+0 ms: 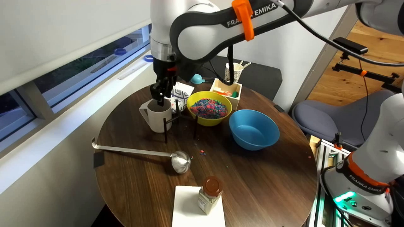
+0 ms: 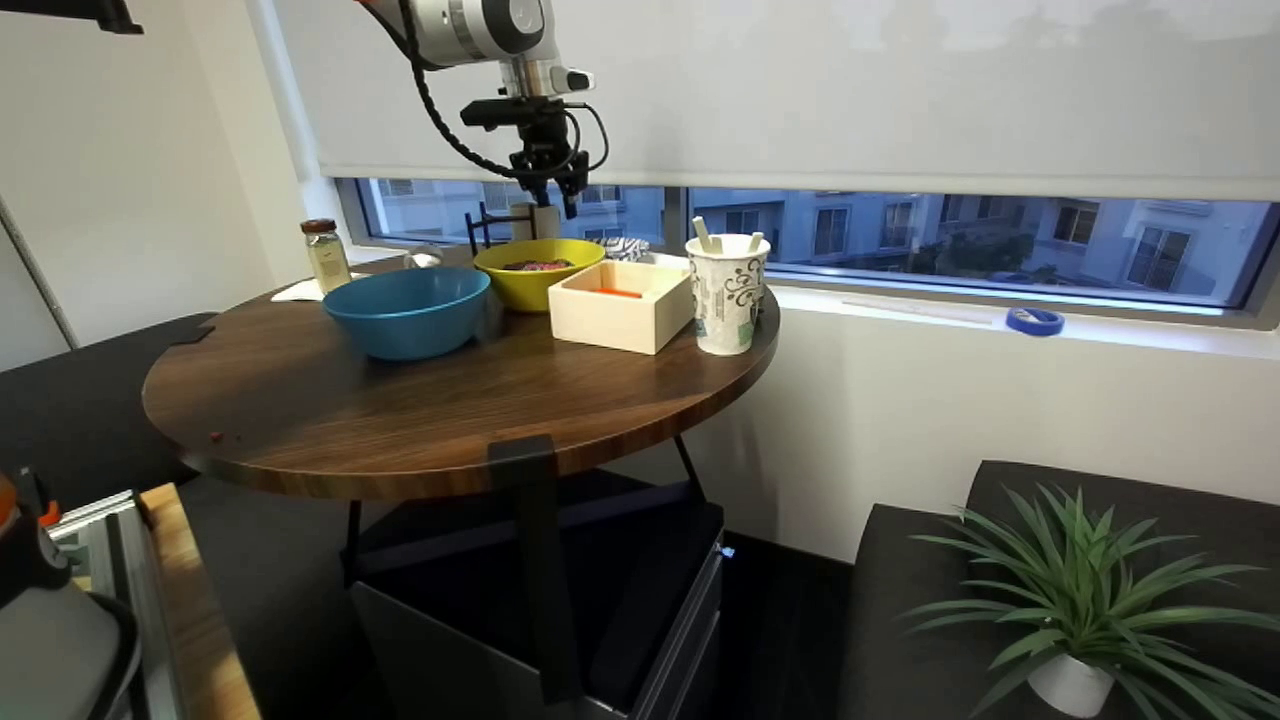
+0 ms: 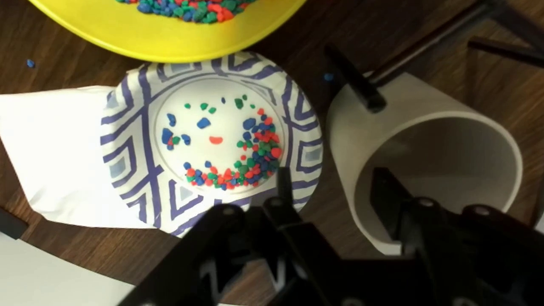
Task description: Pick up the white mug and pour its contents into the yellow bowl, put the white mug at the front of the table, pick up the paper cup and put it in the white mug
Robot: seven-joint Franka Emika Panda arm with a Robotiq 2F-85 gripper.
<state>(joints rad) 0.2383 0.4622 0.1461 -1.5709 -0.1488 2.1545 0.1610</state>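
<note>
The white mug [image 1: 157,119] stands upright on the table [image 1: 252,183], its handle pointing toward the window side. It also shows in the wrist view [image 3: 350,136], handle hidden and mouth toward the camera. The yellow bowl [image 1: 208,122] holds many coloured bits; its rim shows in the wrist view [image 3: 170,44]. My gripper [image 3: 334,182] is open and empty, with the near mug wall between its fingers as seen from the wrist. One finger overlaps the mug's mouth, the other the patterned bowl's rim; I cannot tell their depth. The patterned paper cup is by the wooden box.
A patterned bowl [image 3: 212,106] with bits sits between mug and yellow bowl, beside white paper [image 3: 63,161]. A black stand [image 1: 195,129] is close to the mug. A ladle [image 1: 180,162], blue bowl [image 1: 254,130], wooden box [image 2: 610,325], jar [image 1: 208,198] and patterned cup [image 2: 725,310] stand around.
</note>
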